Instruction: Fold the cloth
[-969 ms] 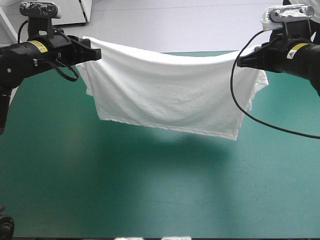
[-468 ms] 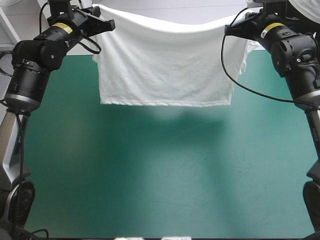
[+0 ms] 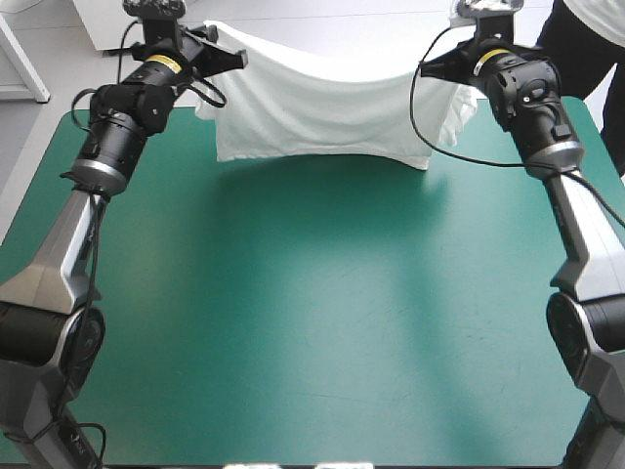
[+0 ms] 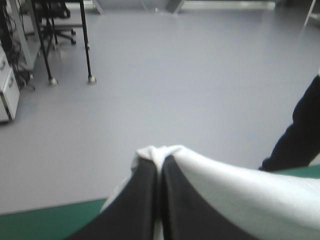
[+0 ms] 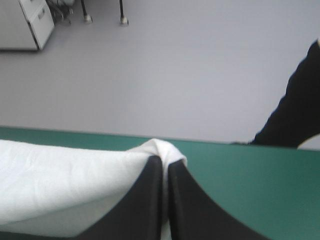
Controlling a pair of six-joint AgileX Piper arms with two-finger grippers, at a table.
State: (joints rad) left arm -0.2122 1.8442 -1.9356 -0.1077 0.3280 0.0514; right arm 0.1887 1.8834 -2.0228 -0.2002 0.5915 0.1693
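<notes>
Lab-like workroom: bare grey floor (image 4: 200,75), drawer cabinet (image 5: 34,20), teal-green table (image 3: 293,322).

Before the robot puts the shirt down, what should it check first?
1. Left gripper pinching a corner of the T-shirt: ok.
2. Right gripper pinching the other corner: ok.
3. T-shirt spread between the two grippers with no twist: ok, though it sags a little in the middle.
4. Bottom hem hanging free above the table: cannot tell, as it is low over the far part.
5. Room on the teal-green cover in front of the T-shirt to lay it down: ok.
</notes>
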